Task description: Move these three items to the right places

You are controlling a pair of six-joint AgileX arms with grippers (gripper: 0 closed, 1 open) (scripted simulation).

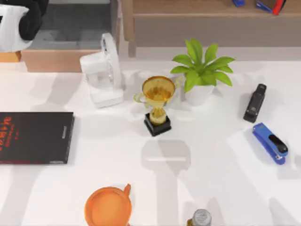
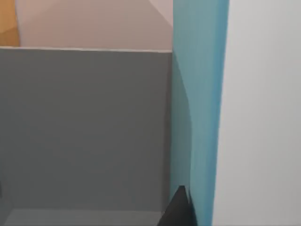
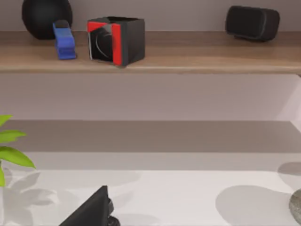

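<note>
The left arm is cut off at the top view's upper-left corner over a grey-lined wooden box. In the left wrist view the teal-covered book stands upright against the box's grey wall, long axis vertical, beside a dark fingertip; its grip cannot be made out.

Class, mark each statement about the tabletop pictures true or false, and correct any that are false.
1. The gold trophy cup stands on a black base. True.
2. The thin black book with red marks lies at the table's right side. False: it lies at the left side.
3. The blue stapler and the black stapler lie at the table's right side. True.
4. The green potted plant sits in an orange pot. False: its pot is white.
</note>
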